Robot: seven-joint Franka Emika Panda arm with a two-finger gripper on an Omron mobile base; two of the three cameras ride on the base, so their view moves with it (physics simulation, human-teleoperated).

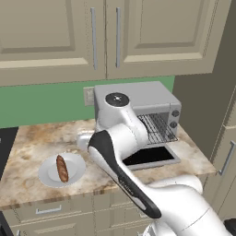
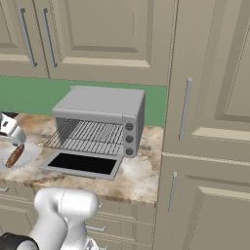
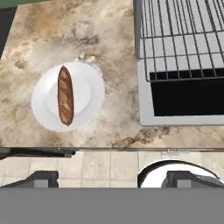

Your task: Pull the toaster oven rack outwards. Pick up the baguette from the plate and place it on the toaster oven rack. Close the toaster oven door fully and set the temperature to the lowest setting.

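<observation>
The light-grey toaster oven (image 1: 138, 99) (image 2: 102, 105) stands at the back of the counter. Its door (image 1: 150, 156) (image 2: 83, 163) (image 3: 183, 96) lies flat open, black glass up. The wire rack (image 1: 159, 129) (image 2: 88, 136) (image 3: 183, 39) sticks out over the door. Left of the oven, the brown baguette (image 1: 61, 168) (image 2: 14, 155) (image 3: 65, 94) lies lengthwise on the white plate (image 1: 76, 175) (image 2: 27, 156) (image 3: 92, 87). My gripper (image 3: 113, 179) (image 2: 13, 137) hangs high over the counter's front edge between plate and door, open with nothing between its fingers.
Three dark knobs (image 2: 128, 139) run down the oven's right front. A black cooktop (image 1: 5, 147) borders the counter's left end. Wall cabinets hang above, and a tall cabinet (image 2: 210, 122) closes off the right. Bare marble counter (image 3: 113, 52) lies between plate and oven.
</observation>
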